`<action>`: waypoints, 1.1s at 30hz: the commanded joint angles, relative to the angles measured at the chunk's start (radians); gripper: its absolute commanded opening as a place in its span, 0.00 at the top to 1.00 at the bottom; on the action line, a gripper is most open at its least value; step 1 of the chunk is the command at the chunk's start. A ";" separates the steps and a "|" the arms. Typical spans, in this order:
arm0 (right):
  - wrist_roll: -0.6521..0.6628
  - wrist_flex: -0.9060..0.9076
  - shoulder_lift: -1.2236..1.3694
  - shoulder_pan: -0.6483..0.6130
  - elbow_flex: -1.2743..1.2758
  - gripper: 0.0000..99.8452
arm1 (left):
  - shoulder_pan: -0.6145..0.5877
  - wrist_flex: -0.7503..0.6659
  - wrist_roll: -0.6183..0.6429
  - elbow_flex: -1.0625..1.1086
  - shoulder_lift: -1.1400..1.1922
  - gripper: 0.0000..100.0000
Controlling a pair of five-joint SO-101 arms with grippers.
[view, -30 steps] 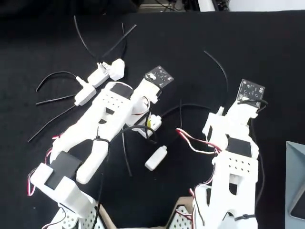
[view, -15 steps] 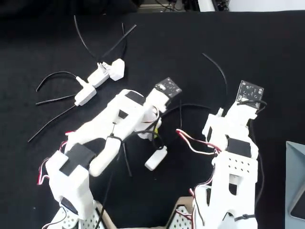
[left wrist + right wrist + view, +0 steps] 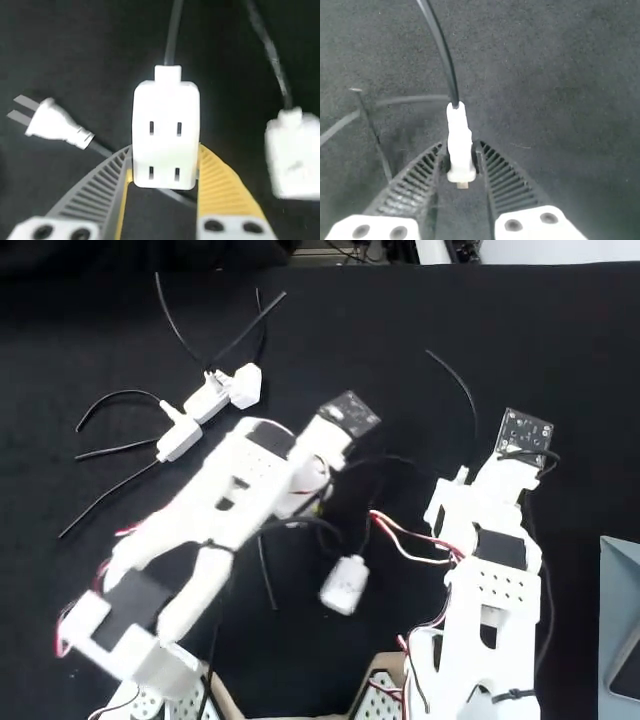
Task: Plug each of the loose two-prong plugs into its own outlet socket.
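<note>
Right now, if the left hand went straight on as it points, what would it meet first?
Probably only the black cloth table, past the white outlet block the left hand grips and that block's black cord. The white two-prong plug lies off to the side. Depth unclear.

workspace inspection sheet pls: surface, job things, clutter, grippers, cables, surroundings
surface: black cloth, flat.
job's things: outlet socket, four slots facing the left wrist camera, all empty; loose plug lying beside it, prongs bare; held plug; white block near the front; white connector cluster at far left.
clutter: grey object at the right edge, cut off.
grippers: left gripper, fingers clamp the outlet socket; right gripper, fingers clamp the held plug.
cables: thin black cables strewn over the cloth; red and white wires by the right arm.
surroundings: pale gear beyond the far edge, unclear.
</note>
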 commanded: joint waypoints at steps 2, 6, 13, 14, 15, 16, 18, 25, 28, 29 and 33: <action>-0.011 -0.012 -0.031 0.006 -0.008 0.99 | -0.084 0.071 -0.002 0.053 -0.189 0.97; -0.012 -0.012 -0.031 0.006 -0.008 0.99 | -0.177 0.063 -0.054 0.205 -0.305 0.97; -0.012 -0.012 -0.031 0.006 -0.008 0.99 | -0.334 -0.117 -0.163 0.501 -0.428 0.97; -0.012 -0.012 -0.031 0.000 -0.008 0.99 | -0.338 -0.147 -0.173 0.539 -0.433 0.97; -0.012 -0.012 -0.031 -0.012 -0.007 0.99 | -0.340 -0.178 -0.184 0.575 -0.436 0.97; -0.012 -0.011 -0.031 -0.025 -0.005 0.99 | -0.340 -0.201 -0.189 0.601 -0.436 0.96; -0.012 -0.011 -0.031 -0.049 0.002 0.99 | -0.343 -0.239 -0.184 0.638 -0.436 0.91; -0.012 -0.011 -0.031 -0.069 -0.001 0.99 | -0.407 -0.203 -0.066 0.595 -0.457 0.71; -0.012 -0.009 -0.031 -0.091 -0.019 0.99 | -0.437 -0.109 -0.068 0.522 -0.506 0.71; -0.011 -0.009 -0.031 -0.095 -0.031 0.99 | -0.450 -0.078 -0.064 0.504 -0.537 0.71; -0.011 0.095 -0.031 -0.112 -0.147 0.99 | -0.524 0.002 -0.063 0.460 -0.704 0.71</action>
